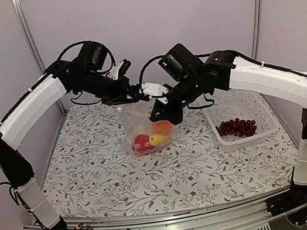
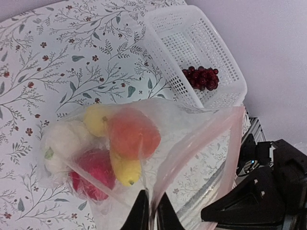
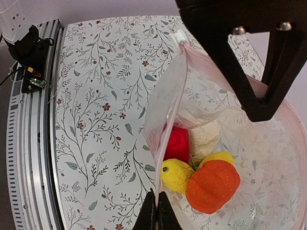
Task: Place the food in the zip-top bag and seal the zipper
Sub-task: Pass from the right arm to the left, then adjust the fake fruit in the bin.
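Top external view is showing the zip-top bag (image 1: 145,133) hanging just left of the white basket (image 1: 247,139) and apart from it. Its bottom is sagging low over the flowered tablecloth (image 1: 93,179), though whether it is touching the cloth I cannot tell. The left gripper (image 1: 138,95) is clenching the bag's upper edge on the side farther from the basket. The right gripper (image 1: 157,116) is pinching the edge on the side nearer the basket. Both wrist views are showing fingers pressed tight on the plastic. Outside the basket, the orange ball (image 2: 133,135), the red one (image 2: 93,176), the cream-white lumpy one (image 2: 63,141), the yellow long one (image 2: 125,171) and the small yellow round (image 2: 96,120) are crowding together in the bag's bottom. The dark red grape bunch (image 1: 237,127) is lying inside the basket, toward its near end. The zipper (image 3: 168,110) is running up from the right fingers, with the mouth gaping beside it.
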